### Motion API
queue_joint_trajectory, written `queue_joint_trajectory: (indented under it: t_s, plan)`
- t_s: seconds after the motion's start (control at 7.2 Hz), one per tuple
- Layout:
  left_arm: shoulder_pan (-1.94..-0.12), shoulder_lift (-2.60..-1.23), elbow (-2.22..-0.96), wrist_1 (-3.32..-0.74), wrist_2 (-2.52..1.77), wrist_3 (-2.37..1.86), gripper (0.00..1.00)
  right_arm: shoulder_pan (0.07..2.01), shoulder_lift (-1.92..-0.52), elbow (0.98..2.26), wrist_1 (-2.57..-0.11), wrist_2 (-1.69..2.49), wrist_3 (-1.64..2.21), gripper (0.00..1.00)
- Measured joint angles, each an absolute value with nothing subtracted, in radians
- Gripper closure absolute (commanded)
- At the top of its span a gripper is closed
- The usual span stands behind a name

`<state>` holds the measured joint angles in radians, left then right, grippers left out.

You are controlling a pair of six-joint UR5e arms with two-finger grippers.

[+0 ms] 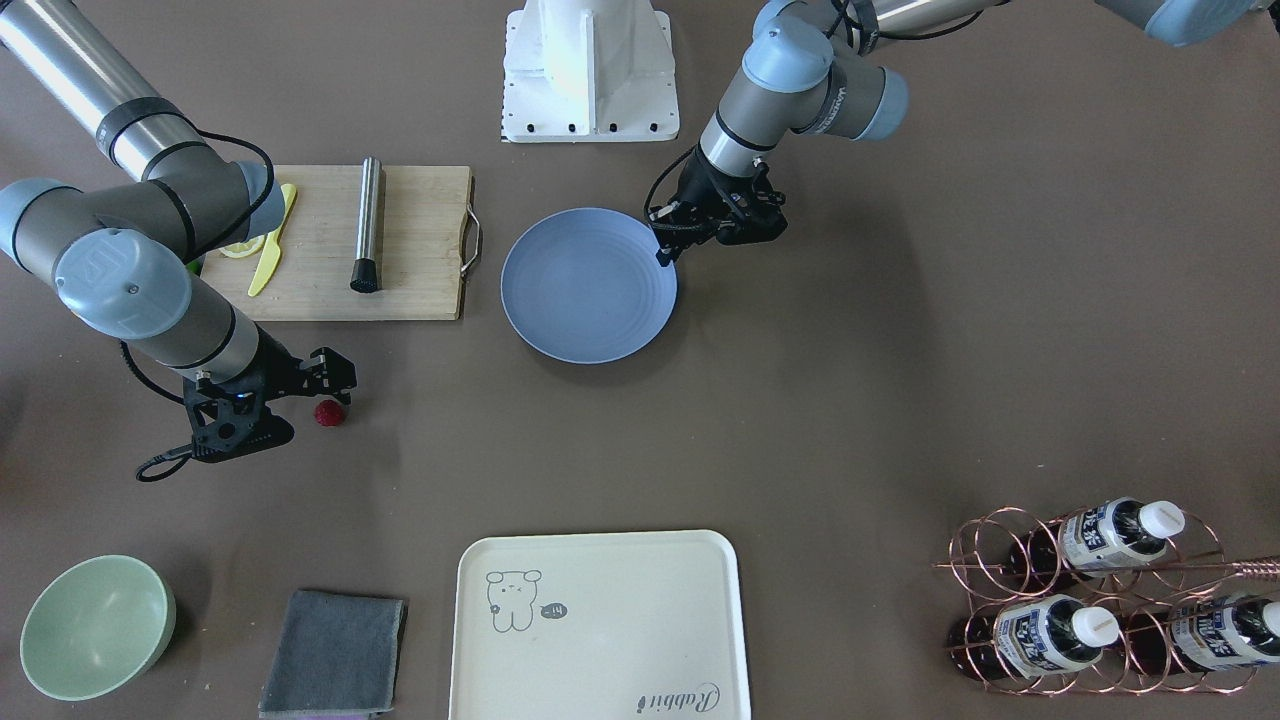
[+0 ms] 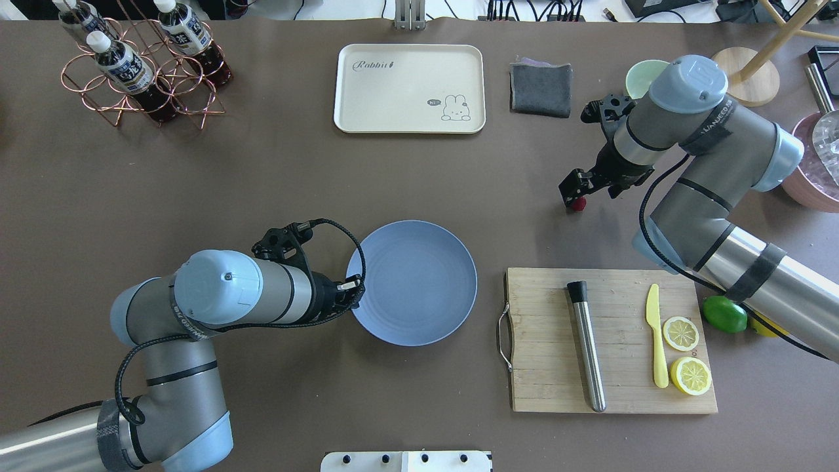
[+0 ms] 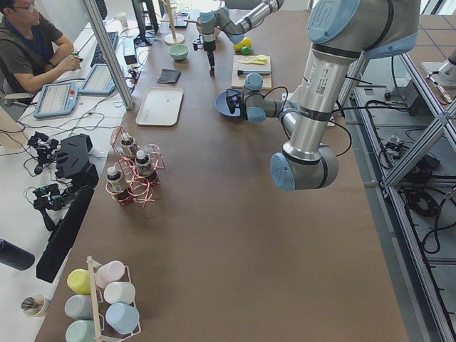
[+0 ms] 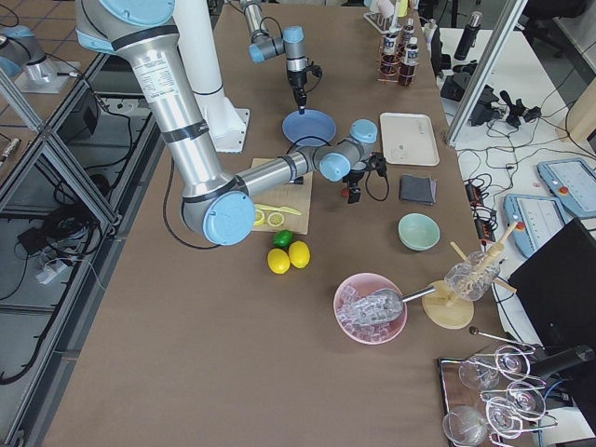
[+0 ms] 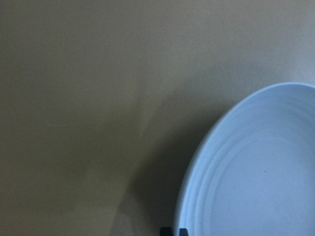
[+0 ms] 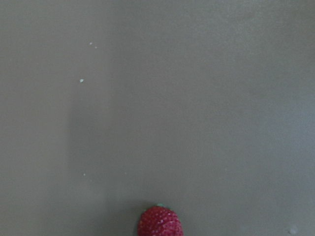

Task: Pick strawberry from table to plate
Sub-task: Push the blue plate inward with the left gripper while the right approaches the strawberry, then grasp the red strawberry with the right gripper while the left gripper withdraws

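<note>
The strawberry (image 1: 330,412) (image 2: 577,204), small and dark red, lies on the bare table (image 1: 850,400). My right gripper (image 1: 334,382) (image 2: 572,194) hangs just over it, pointing down, open, with the berry under the gap. The right wrist view shows the strawberry (image 6: 160,222) at the bottom edge and no fingertips. The periwinkle-blue plate (image 1: 588,285) (image 2: 413,282) (image 5: 256,172) sits mid-table with nothing in it. At the plate's rim my left gripper (image 1: 665,255) (image 2: 357,288) (image 5: 173,231) is shut, pinching it.
A wooden cutting board (image 2: 613,341) holds a steel muddler (image 2: 585,344), a yellow knife (image 2: 657,334) and lemon halves (image 2: 682,333); a lime (image 2: 724,314) lies beside it. Across the table stand a cream tray (image 2: 409,88), grey cloth (image 2: 541,88), green bowl (image 1: 95,625) and bottle rack (image 2: 141,72).
</note>
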<state>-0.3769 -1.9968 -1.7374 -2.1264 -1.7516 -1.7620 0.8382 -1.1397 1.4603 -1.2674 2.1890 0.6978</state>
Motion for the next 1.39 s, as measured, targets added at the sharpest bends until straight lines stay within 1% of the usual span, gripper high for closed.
queue_joint_trajectory:
  t_s: [0.14,0.28,0.42,0.56,0.69,1.11,1.39]
  plan:
    - [-0.375,-1.997,-1.738,-2.126,-1.750,-1.765,1.00,0.828,-1.135,1.455,-1.266,2.185,0.698,0.28]
    - [-0.374,-1.997,-1.738,-2.126,-1.749,-1.767,1.00,0.821,-1.132,1.450,-1.266,2.178,0.697,0.68]
    - [-0.373,-1.998,-1.739,-2.126,-1.749,-1.767,0.33,0.816,-1.129,1.445,-1.267,2.172,0.697,1.00]
    - [-0.373,-2.000,-1.739,-2.126,-1.749,-1.767,0.24,0.815,-1.127,1.443,-1.267,2.169,0.696,1.00]
    - [-0.373,-2.003,-1.739,-2.126,-1.750,-1.766,0.20,0.816,-1.126,1.443,-1.267,2.168,0.697,1.00]
    - [-0.402,-1.994,-1.756,-2.122,-1.781,-1.747,0.18,0.843,-1.072,1.459,-1.279,2.204,0.721,1.00]
    - [-0.552,-1.976,-1.762,-2.093,-1.935,-1.634,0.18,0.828,-1.008,1.493,-1.283,2.225,0.854,1.00]
